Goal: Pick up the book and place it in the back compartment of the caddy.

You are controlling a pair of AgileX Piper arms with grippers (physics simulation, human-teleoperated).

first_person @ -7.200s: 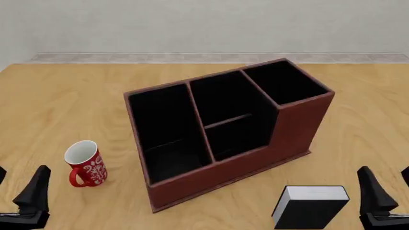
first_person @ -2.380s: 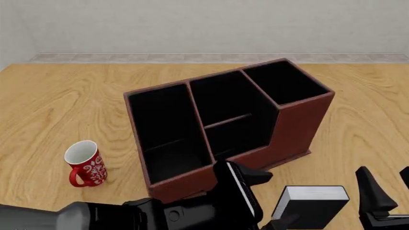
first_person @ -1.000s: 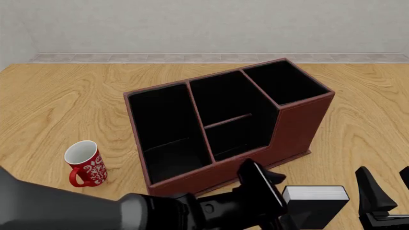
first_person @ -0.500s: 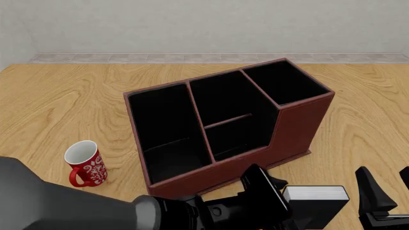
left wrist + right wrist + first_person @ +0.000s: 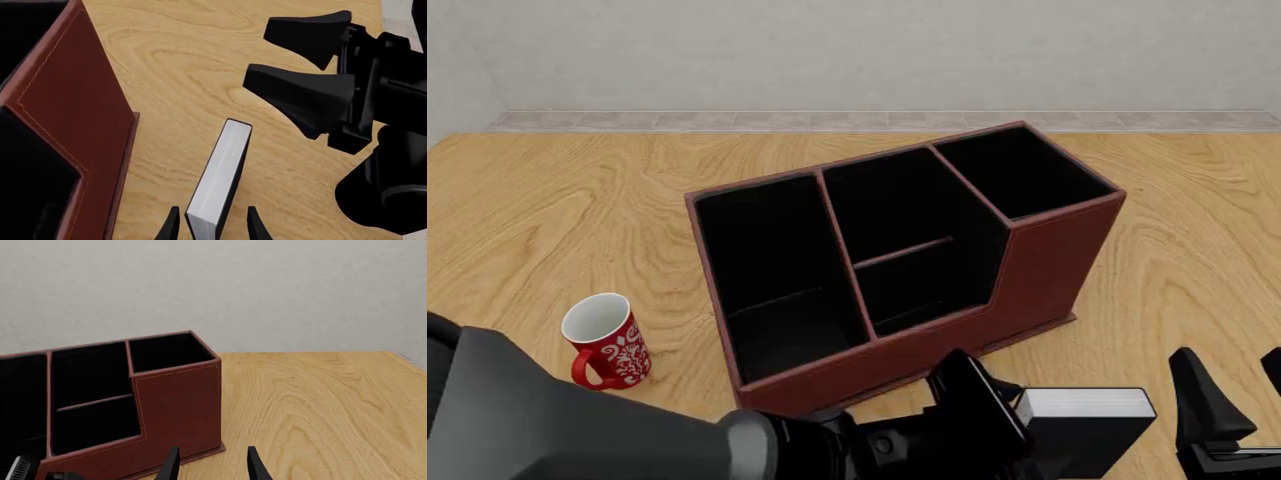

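The left claw (image 5: 210,229) stood spread, one finger (image 5: 169,227) on each side of the book's (image 5: 220,176) near end, with gaps showing between the tips and the covers, so it was released and had not closed on anything. In the front view that arm reached across from the left and its claw (image 5: 994,425) sat at the left side of the book (image 5: 1088,420), hiding part of it. The right claw (image 5: 1228,410) stayed at the near right edge of the surface (image 5: 547,220), its fingers parted around empty air and touching nothing; its own camera showed the two tips (image 5: 210,464) apart with only wood between them. The book stood upright on the near right part of the surface, just in front of the caddy (image 5: 1054,250) and apart from it, white page edges turned upward. Its long axis along the top ran left to right in the front view, and through the left wrist camera it pointed toward the right claw (image 5: 303,75), which stood a short way past its far end. The back compartment (image 5: 894,205) was the tall one at the right end of the caddy and held nothing. A red mug (image 5: 605,342) stood on the near left, well apart from the book.
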